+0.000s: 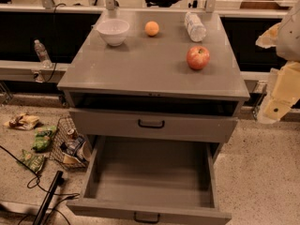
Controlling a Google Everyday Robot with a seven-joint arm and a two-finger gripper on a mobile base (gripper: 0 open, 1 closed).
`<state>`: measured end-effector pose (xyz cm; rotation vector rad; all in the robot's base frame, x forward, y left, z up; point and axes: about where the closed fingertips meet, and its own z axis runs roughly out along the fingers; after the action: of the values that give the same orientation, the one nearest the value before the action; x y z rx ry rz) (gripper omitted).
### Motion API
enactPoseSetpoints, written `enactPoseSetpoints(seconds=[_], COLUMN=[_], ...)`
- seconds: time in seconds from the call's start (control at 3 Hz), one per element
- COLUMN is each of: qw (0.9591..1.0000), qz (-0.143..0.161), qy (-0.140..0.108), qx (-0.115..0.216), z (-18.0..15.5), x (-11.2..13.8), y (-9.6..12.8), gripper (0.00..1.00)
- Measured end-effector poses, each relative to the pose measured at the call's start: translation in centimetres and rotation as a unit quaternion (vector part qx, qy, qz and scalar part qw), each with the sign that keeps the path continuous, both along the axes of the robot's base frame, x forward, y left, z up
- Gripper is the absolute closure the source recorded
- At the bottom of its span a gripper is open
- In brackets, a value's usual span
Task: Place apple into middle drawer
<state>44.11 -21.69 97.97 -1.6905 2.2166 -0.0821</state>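
Observation:
The red apple (198, 57) with yellowish patches sits on the right side of the grey cabinet top (150, 69). The middle drawer (150, 177) is pulled far out below, showing a long tray with a flat bare floor, low side walls and a small black handle at its front. My gripper (276, 102) is a cream-coloured shape at the right edge of the view. It hangs beside the cabinet, higher than the apple and well to its right, and holds nothing I can see.
A white bowl (113, 31), a small orange fruit (152, 28) and a lying plastic bottle (195, 26) are on the cabinet top. A drawer front with a black handle (151, 123) is above the open drawer. Snack bags, a wire basket (70, 144) and cables lie on the floor at left.

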Motion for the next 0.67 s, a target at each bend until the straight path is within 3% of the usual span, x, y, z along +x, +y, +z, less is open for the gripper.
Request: enactPoseSetpoints(seconds=[0.33,0.67], qw=[0.9959,0.9802], qz=[-0.034,-0.070], qy=[-0.032,-0.067], qx=[0.077,0.173], z=[-0.4,-1.9], x=[3.5,8.9], y=[-2.9,-4.3], gripper=[0.00,0.00])
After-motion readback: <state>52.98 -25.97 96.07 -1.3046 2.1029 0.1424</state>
